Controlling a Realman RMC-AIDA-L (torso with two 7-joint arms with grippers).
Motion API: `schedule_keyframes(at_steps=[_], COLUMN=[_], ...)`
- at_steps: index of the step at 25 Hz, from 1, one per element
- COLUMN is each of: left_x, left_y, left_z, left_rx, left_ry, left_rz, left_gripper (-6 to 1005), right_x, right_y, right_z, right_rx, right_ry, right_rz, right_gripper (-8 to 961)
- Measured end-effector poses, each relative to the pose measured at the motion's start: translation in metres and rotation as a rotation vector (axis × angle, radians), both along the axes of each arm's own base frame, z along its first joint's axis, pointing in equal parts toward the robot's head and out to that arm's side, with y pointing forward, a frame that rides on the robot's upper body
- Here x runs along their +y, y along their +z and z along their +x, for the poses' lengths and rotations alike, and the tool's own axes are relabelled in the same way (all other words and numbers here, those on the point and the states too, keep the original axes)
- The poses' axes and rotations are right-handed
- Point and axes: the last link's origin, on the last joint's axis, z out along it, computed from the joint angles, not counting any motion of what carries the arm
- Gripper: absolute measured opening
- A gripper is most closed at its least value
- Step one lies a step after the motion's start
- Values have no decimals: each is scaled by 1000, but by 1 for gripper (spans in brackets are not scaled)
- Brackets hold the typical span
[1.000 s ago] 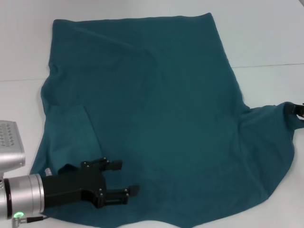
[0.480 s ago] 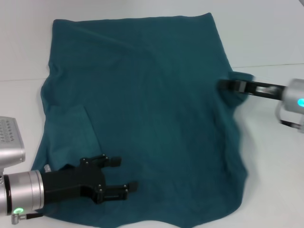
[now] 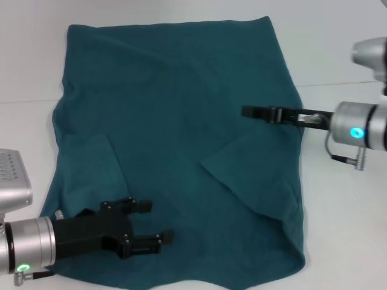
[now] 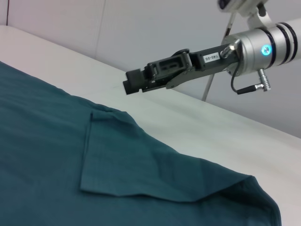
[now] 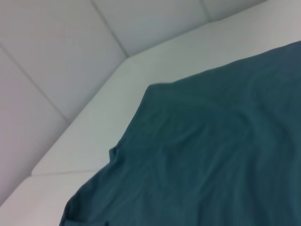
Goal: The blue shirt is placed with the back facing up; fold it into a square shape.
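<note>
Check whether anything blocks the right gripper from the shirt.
Nothing visible does. The right gripper hangs above the blue shirt with only air between; the folded-in sleeve lies flat below it. The left gripper is over the neck end, well apart.

The blue shirt [image 3: 181, 133] is cut off at the head view's lower edge. The right gripper [image 3: 249, 112] is seen edge-on, so its finger spread cannot be told.

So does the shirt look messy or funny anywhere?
A little. On the blue shirt, the right sleeve lies folded in as a slanted flap, not square with the edges. The right gripper hangs above it, holding nothing. The left gripper is open near the neck end.
</note>
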Motion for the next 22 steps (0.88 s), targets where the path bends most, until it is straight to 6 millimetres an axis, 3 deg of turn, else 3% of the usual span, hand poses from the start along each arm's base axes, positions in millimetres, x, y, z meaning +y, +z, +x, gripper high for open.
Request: schedule_keyframes(at_steps=[9, 15, 22], left_x=[2, 4, 1], left_y=[2, 8, 22], left_z=[2, 2, -6], left_rx=[-9, -18, -33], left_ry=[14, 45, 132], left_rz=[-5, -12, -1], left_gripper=[887, 887, 887], right_x=[-29, -52, -76], right_y=[43, 62, 78], right_z=[42, 55, 59], right_rx=[51, 98, 148], right_ry=[-57, -97, -91], right_rz=[-9, -133, -208], right_gripper=[701, 915, 934])
